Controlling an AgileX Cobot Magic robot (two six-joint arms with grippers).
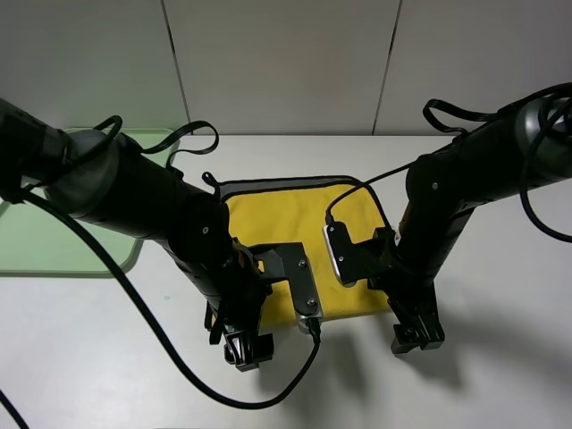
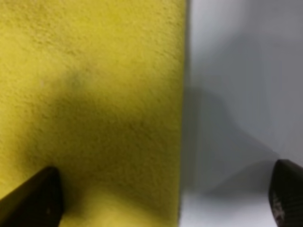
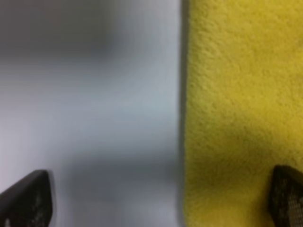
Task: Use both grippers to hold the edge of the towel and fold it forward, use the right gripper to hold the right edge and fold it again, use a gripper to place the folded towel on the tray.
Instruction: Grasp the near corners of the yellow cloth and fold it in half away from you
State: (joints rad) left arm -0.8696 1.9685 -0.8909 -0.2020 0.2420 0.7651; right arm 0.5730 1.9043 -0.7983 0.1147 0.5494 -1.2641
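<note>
Lying flat on the white table (image 1: 500, 357), the yellow towel (image 1: 286, 219) sits between the two arms, apart from the green tray (image 1: 54, 255), which rests at the far left, partly hidden behind the left arm. The left gripper (image 1: 246, 350) hangs low at the towel's near left corner and the right gripper (image 1: 416, 340) at its near right corner. Both are spread wide and hold nothing. In each wrist view the two fingers (image 2: 35, 201) stand on either side of the towel's edge (image 2: 182, 94), one over the plush and one over bare table.

The cloth looks light, soft and limp, so it will likely sag and drape as soon as it is lifted, not keep its shape. Its plush face should give the fingers good friction; slipping seems a small risk. The harder part is probably getting a finger under cloth that lies flat against the table. The yellow edge at the two near corners looks like the best place to pinch, at matched heights so the fold falls even.

The towel is roughly square, so no long axis stands out. Its sides run about straight away from the robot, its far hem faces the wall, and a small black loop (image 1: 209, 180) marks the far left corner.
</note>
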